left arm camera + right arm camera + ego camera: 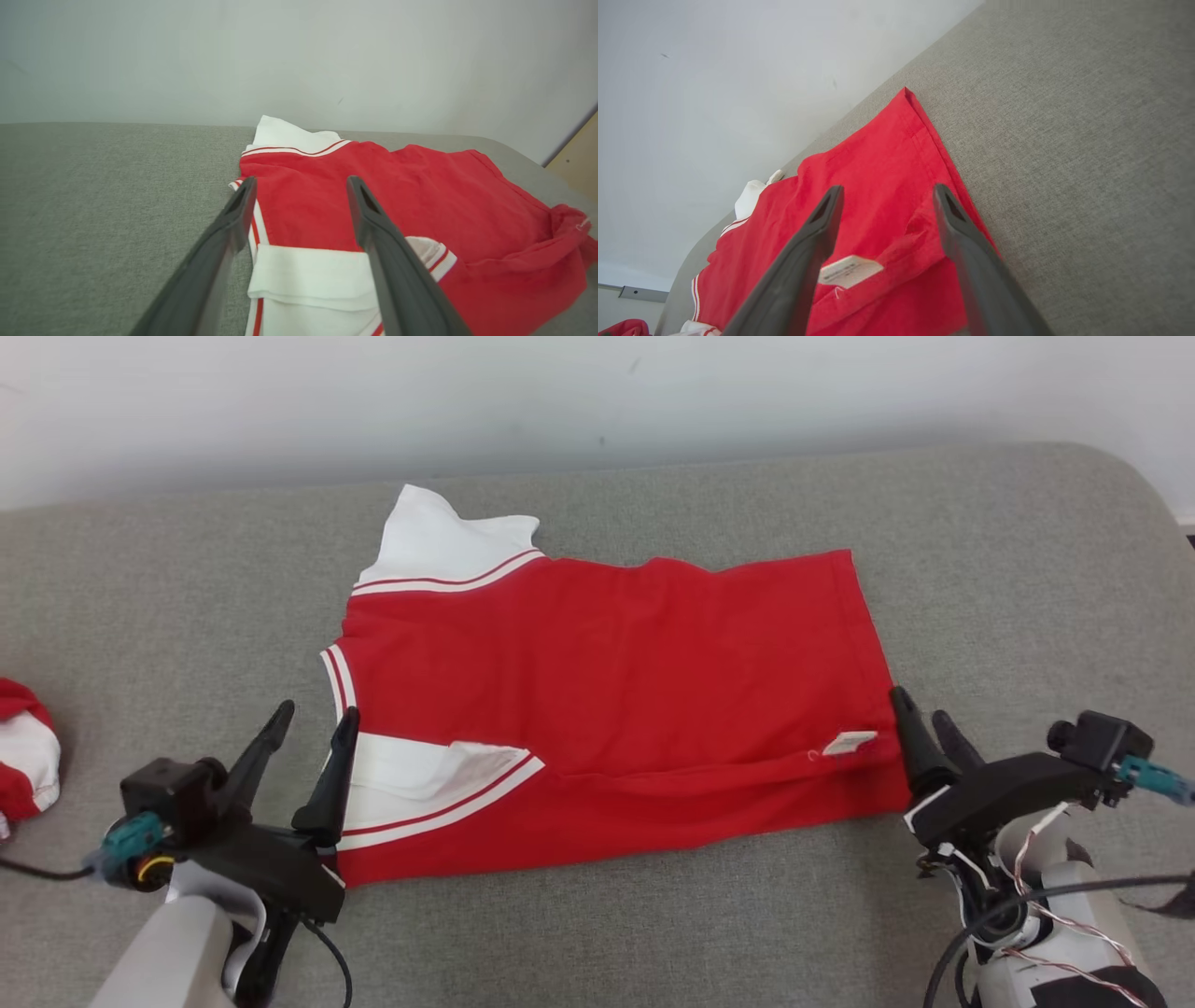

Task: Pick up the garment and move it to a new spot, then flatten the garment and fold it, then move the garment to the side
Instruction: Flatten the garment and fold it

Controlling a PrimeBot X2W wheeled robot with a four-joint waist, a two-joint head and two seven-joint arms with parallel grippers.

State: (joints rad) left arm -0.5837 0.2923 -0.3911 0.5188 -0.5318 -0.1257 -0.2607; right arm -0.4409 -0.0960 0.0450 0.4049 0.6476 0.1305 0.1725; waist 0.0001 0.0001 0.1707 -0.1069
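- Left pincer [317, 712] stands released near the near edge of the grey upholstered surface [597, 915], its fingers straddling the shirt's collar end beside the white near sleeve [420, 775].
- Right pincer [920, 705] is also released, at the hem end just beside the white label [850, 742]. The pair likely flank the near fold so both ends lift evenly.
- The garment [607, 681], a red shirt, lies flat mid-surface with its near strip turned over.
- Its far sleeve [439, 541] points toward the far edge.
- Another red-and-white cloth [23, 747] sits at the left edge, well apart.
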